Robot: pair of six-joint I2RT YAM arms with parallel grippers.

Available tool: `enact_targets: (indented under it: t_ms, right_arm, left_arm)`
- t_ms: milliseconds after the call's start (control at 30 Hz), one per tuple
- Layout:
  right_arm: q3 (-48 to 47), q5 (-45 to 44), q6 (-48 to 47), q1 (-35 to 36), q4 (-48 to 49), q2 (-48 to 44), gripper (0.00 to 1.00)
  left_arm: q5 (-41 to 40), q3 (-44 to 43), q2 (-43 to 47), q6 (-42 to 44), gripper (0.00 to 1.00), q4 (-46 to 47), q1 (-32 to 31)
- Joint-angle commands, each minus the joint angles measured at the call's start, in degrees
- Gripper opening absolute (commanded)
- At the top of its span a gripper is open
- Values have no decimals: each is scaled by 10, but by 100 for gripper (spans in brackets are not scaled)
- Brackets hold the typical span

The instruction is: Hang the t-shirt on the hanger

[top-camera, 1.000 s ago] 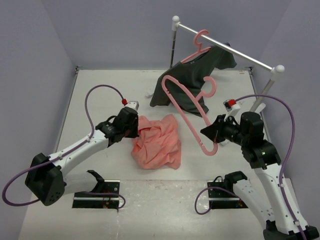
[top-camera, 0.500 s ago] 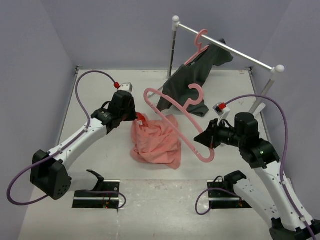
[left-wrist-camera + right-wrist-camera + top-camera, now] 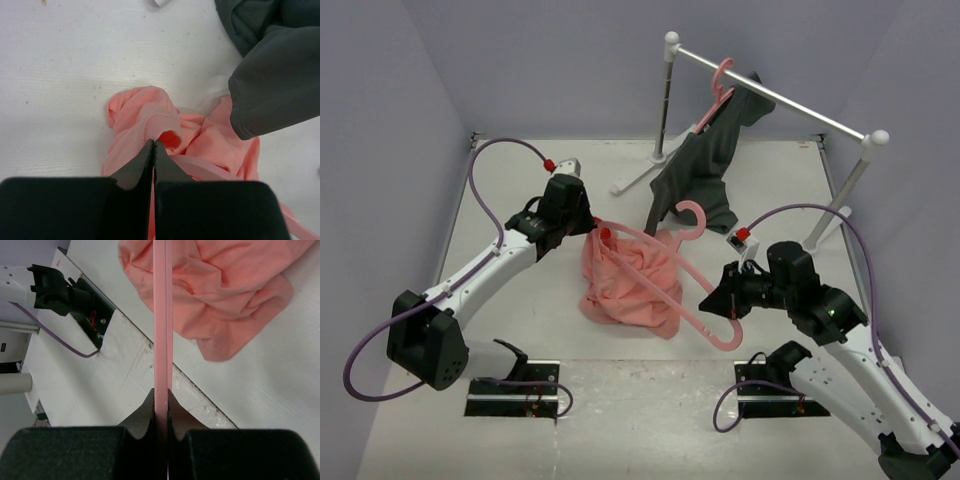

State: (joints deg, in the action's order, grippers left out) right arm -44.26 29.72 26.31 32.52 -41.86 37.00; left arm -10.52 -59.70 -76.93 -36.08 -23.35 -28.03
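The salmon-pink t-shirt [image 3: 632,290] lies bunched at the table's middle. My left gripper [image 3: 597,231] is shut on its upper left edge and holds that edge raised; the left wrist view shows the closed jaws [image 3: 153,143] pinching the cloth [image 3: 140,112]. My right gripper [image 3: 717,293] is shut on the thin pink hanger [image 3: 665,262], near its lower right end. The hanger slants up-left across the shirt, its far end at the lifted edge and its hook [image 3: 691,214] pointing back. In the right wrist view the hanger [image 3: 162,315] runs straight out from the jaws [image 3: 162,396] over the shirt [image 3: 225,285].
A clothes rack [image 3: 775,97] stands at the back right, with a twin pink hanger [image 3: 720,80] carrying a dark grey garment [image 3: 700,170] that drapes onto the table just behind the shirt. The garment also shows in the left wrist view [image 3: 280,75]. Black arm mounts [image 3: 515,388] sit at the near edge.
My right gripper has swung the hanger left and down, so its far end now reaches the shirt. My left gripper has lifted the shirt's edge and moved slightly back.
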Motion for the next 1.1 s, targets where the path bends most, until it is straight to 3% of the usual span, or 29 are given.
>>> enact_targets:
  t_ms: [0,367,600,800,967,1067]
  right_arm:
    - [22,-16,29,6,49,4,0]
    - [6,-37,90,10,167,78,0]
    - [12,-17,115,53,235,119,0]
    - [28,-11,113,56,214,82,0]
    - [23,74,87,56,191,69,0]
    - [13,72,49,56,153,55,0]
  left_arm:
    - [13,-23,12,-15,0,43,5]
    - [118,76,81,-44,0,118,4]
    - [76,32,130,-20,0,70,5]
    - [16,36,133,-1,0,28,6]
    - [47,26,105,32,0,21,6]
    - [56,9,89,54,0,0,6]
